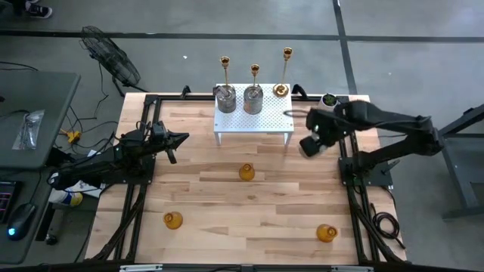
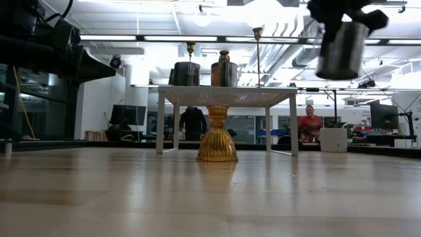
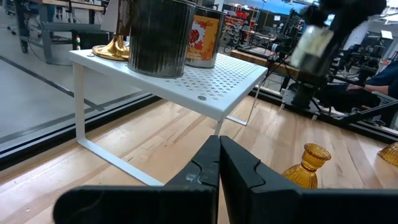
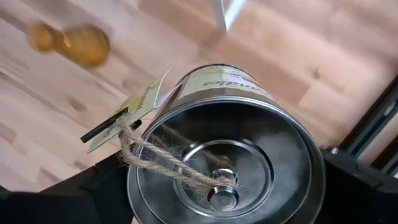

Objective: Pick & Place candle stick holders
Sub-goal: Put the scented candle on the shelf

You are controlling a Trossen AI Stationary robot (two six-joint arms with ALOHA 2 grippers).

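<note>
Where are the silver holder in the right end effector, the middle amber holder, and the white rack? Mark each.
silver holder (image 4: 227, 158), right wrist view, inner wall.
middle amber holder (image 2: 217, 141), low view, body.
white rack (image 1: 253, 121), high view, bare perforated top.

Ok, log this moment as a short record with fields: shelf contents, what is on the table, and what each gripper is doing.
shelf: small white perforated metal shelf at the table's far side
on shelf: two squat silver tin holders, three tall slim gold candlesticks
on table: three small amber glass holders, one before the shelf, two near the front edge
right gripper: holds a third squat silver tin in the air, beside the shelf's right end
left gripper: shut, empty, left of the shelf
back right corner: small green plant in a white pot
</note>
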